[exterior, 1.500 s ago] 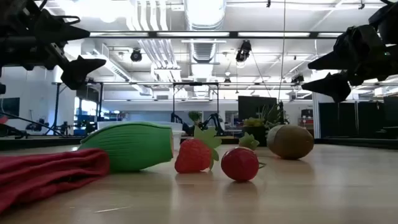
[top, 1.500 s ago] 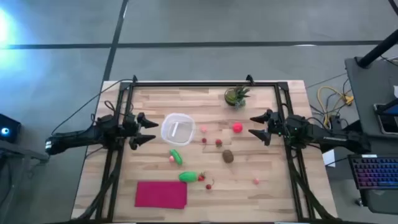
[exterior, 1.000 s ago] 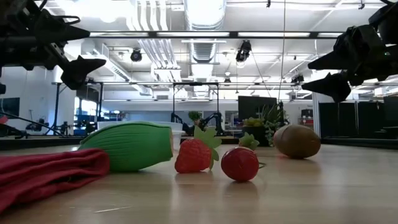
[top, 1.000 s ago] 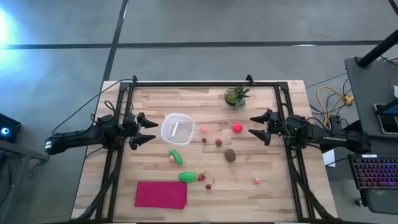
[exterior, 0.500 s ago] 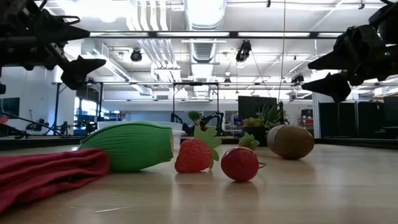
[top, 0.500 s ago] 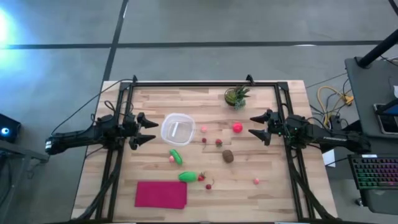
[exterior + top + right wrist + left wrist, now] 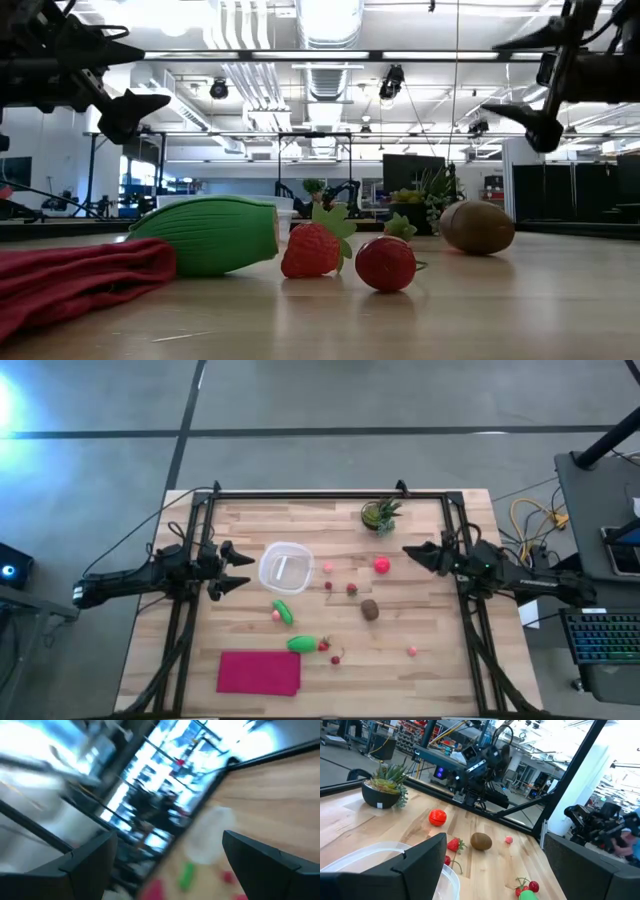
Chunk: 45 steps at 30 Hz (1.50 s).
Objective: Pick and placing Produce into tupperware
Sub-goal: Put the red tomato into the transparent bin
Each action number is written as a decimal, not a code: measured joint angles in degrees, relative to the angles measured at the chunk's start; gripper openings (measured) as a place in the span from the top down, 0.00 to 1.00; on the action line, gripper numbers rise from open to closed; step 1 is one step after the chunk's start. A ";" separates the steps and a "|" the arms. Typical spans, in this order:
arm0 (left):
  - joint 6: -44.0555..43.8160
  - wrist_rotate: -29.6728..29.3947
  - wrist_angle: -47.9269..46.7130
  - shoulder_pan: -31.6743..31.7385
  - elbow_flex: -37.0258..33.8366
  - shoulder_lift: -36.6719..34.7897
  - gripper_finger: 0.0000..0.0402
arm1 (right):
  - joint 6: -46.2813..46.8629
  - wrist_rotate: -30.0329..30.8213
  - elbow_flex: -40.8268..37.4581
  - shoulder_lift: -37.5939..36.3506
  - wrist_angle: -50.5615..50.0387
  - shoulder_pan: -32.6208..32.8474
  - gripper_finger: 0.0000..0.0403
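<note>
Wooden table (image 7: 430, 630) carries all produce, none yet inside the clear tupperware (image 7: 285, 567) near the left gripper (image 7: 237, 570), which hangs released. Right gripper (image 7: 413, 554), also released, should descend squarely over the nearby pink-red ball (image 7: 381, 565) and centre before clamping.

tupperware (image 7: 285, 566) left of produce (image 7: 370, 610) | cloth (image 7: 259, 671) at front

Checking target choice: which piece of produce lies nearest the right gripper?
The pink-red ball, just off the right gripper, which is open. The kiwi and the small berries lie farther out.
</note>
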 joint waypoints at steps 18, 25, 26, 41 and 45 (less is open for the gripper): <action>0.00 0.02 0.00 -0.02 0.00 0.00 0.20 | -6.96 0.10 23.02 21.99 -15.27 0.07 0.13; 0.00 0.02 0.01 -0.02 0.00 0.00 0.20 | -12.79 25.09 51.67 43.99 -67.49 -0.17 0.13; 0.00 0.00 0.02 -0.01 0.00 0.00 0.20 | -11.57 25.09 54.03 46.53 -72.38 -0.16 0.13; 0.00 0.00 0.02 0.00 -0.01 0.00 0.20 | -17.47 18.96 69.25 70.99 -88.33 0.68 0.13; 0.01 0.00 0.02 -0.02 0.00 0.03 0.20 | -21.89 19.21 72.36 73.00 -87.28 0.61 0.13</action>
